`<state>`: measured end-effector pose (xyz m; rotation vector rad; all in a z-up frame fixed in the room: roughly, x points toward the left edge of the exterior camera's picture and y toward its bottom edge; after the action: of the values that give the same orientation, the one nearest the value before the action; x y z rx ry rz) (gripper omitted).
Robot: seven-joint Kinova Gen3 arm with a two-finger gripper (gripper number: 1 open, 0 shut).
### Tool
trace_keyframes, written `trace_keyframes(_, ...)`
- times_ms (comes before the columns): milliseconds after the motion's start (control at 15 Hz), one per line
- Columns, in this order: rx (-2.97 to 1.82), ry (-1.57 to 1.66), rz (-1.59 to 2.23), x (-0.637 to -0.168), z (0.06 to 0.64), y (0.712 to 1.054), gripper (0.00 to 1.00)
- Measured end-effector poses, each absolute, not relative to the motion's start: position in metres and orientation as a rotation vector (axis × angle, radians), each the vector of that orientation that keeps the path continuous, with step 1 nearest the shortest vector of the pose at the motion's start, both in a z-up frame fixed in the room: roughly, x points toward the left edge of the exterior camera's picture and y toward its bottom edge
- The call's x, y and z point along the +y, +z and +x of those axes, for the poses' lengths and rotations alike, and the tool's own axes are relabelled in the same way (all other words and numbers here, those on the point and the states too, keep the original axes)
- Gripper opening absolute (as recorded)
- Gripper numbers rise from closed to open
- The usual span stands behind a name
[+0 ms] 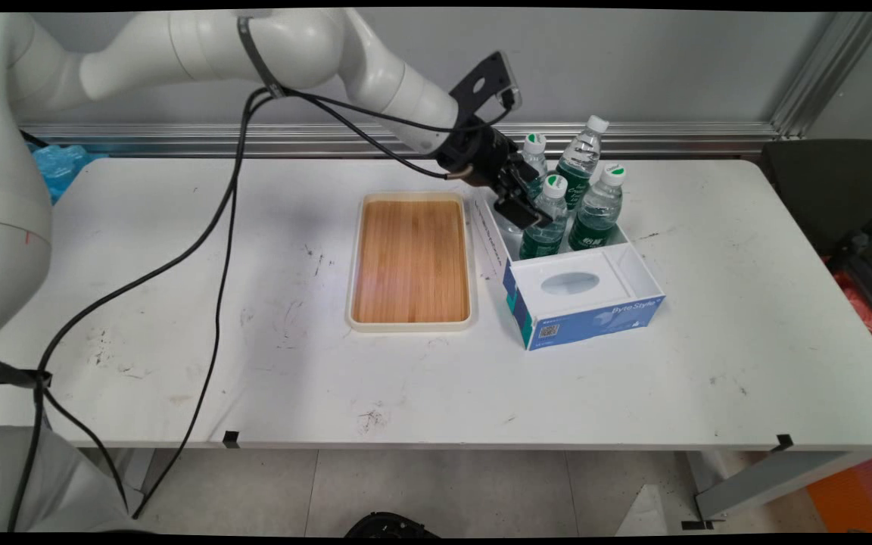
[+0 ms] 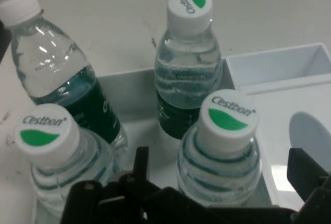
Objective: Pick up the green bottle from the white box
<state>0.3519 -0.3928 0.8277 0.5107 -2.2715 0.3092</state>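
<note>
Several small water bottles with green labels stand in the open back part of a white and blue box (image 1: 595, 314). My gripper (image 1: 533, 200) hangs open over the box's left side. Its fingers stand on either side of the front left bottle (image 1: 547, 219), just below the cap. In the hand view this bottle (image 2: 226, 146) shows between the left finger (image 2: 140, 164) and the right finger (image 2: 306, 171), with free space on both sides; contact is not visible. Around it stand the back left bottle (image 2: 49, 151), a taller white-capped bottle (image 2: 54, 66) and the right bottle (image 2: 187, 63).
A wooden tray with a cream rim (image 1: 355, 257) lies just left of the box. The box's front half has a white top with an oval opening (image 1: 570, 283). Black cables (image 1: 216, 250) hang from the arm over the table's left side. A dark chair (image 1: 837, 197) stands beyond the right edge.
</note>
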Motion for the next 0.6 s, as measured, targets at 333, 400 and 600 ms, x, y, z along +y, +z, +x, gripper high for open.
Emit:
trace_keyframes(333,-2.252,0.311,0.522,-0.398,0.344,0.815,1.00)
trace_keyframes(400,-2.248,0.311,0.526,-0.399,0.343,0.812,1.00)
trace_keyframes(600,-2.241,0.308,0.532,-0.401,0.340,0.806,0.00)
